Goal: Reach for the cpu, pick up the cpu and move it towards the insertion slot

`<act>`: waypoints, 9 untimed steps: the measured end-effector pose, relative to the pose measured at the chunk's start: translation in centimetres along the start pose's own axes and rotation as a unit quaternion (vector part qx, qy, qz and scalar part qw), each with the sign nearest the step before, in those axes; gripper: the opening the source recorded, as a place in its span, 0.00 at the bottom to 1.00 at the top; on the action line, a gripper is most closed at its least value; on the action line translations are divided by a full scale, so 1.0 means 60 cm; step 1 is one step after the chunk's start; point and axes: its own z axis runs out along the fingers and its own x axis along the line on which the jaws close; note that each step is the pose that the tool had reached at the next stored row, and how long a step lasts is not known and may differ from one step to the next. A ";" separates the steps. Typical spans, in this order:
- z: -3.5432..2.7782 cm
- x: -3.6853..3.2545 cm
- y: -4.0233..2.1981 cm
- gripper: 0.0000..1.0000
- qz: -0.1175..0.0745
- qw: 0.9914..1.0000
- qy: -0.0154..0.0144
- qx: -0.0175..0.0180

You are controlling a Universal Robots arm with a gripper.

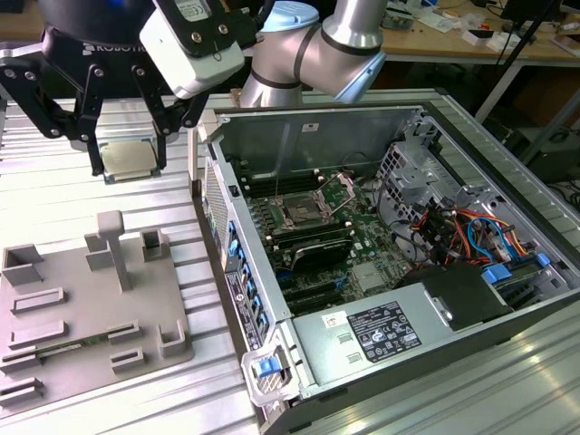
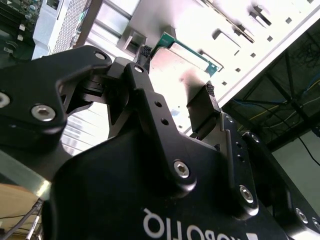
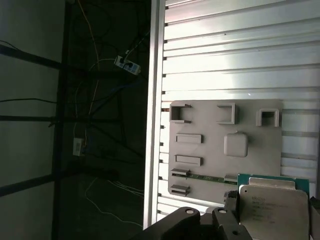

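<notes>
Cpu (image 1: 129, 161) hangs clamped between your pincer's (image 1: 127, 168) black fingers (image 1: 96, 145), lifted above the ribbed metal table (image 1: 54, 195). Off to the pincer's side lies the open computer case (image 1: 381, 263), its insertion slot (image 1: 299, 215) well apart from the chip; below sits the grey fixture plate (image 1: 91, 299).

Bright overhead light is washing out the ribbed tabletop (image 1: 54, 199) in the exterior view and glaring off it in both wrist views. The near black tool (image 2: 175, 90) is looking sharp, while dark surroundings are swallowing detail.
</notes>
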 end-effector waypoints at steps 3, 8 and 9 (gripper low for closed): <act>0.000 -0.005 0.000 0.55 0.000 1.000 0.000 0.000; 0.000 -0.011 -0.001 0.55 0.000 1.000 0.000 0.000; 0.000 -0.012 -0.001 0.55 0.000 1.000 0.000 0.000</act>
